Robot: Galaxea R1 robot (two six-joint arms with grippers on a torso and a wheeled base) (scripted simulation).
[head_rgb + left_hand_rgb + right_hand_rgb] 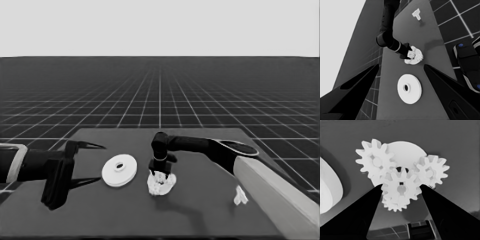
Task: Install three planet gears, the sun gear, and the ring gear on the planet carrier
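Note:
The planet carrier, the smaller round part, lies mid-table, mostly covered by gears. Three planet gears sit on it: one, another, and a third half hidden under the middle gear. The sun gear is over the carrier's centre, and my right gripper is shut on its sides. In the head view that gripper points straight down onto the gear cluster. The ring gear, the larger round part, lies flat just left of it. My left gripper waits open at the table's left end.
A thin white piece lies near the table's right front, beside my right forearm. Dark machinery with blue lights shows past the table's edge in the left wrist view.

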